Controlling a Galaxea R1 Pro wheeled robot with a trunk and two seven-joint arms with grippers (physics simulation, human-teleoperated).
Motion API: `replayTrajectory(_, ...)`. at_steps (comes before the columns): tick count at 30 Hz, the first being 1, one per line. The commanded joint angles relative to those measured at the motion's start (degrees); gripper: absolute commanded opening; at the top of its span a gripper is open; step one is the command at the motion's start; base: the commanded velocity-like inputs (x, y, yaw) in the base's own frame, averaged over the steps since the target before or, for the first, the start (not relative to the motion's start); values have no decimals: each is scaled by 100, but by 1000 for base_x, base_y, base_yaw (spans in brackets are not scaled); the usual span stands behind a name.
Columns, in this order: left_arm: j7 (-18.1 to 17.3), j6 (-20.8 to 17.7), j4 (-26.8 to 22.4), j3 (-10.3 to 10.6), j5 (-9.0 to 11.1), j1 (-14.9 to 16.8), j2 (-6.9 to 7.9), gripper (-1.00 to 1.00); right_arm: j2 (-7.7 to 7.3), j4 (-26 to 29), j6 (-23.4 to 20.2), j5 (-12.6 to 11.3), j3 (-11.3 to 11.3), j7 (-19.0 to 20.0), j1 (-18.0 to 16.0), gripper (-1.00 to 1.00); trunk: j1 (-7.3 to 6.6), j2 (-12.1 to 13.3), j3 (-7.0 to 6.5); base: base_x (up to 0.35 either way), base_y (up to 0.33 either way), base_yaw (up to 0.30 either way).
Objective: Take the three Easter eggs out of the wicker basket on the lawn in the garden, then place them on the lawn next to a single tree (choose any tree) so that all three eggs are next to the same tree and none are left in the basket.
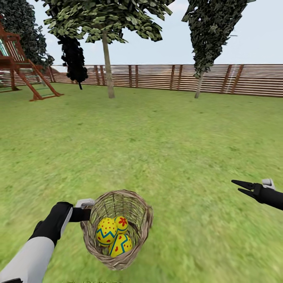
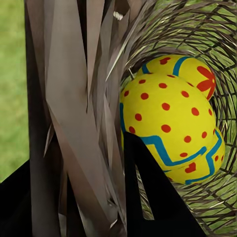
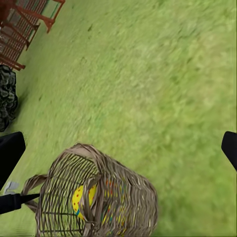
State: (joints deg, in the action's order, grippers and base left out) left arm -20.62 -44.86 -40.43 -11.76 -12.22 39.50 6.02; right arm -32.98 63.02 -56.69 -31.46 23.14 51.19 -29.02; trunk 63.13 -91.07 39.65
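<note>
The brown wicker basket [image 1: 146, 218] hangs low in the head view above the lawn [image 1: 157, 141], tipped toward me. Three yellow Easter eggs lie inside it: a red-dotted one [image 1: 106, 230], one with a red flower [image 1: 121, 223] and one with blue zigzags [image 1: 121, 245]. My left gripper [image 1: 85, 214] is shut on the basket's left rim. In the left wrist view the wicker wall [image 2: 79, 98] runs between its fingers [image 2: 148, 197], with the dotted egg [image 2: 165, 118] just beyond. My right gripper [image 1: 236, 186] hangs open over grass to the right, and its wrist view shows the basket [image 3: 123, 192].
A pale-trunked leafy tree [image 1: 107, 70] stands far ahead on the left, and a dark-leaved tree [image 1: 199, 84] on the right. A brown slatted fence [image 1: 165, 76] closes the back. A wooden play set [image 1: 23, 74] stands at far left. Open grass lies between.
</note>
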Motion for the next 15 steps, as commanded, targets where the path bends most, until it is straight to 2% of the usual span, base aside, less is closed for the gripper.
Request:
replayTrajectory(1, -48, -27, -3, -22, -8, 5, -5, -100, 1, 0, -20, 17, 7, 26, -5, 100, -23, 39, -13, 0, 0, 288)
replayTrajectory(15, -48, -32, 0, -6, -8, 5, -5, -100, 10, 0, -22, 17, 7, 22, -1, 100, -331, 600, -265, 0, 0, 286)
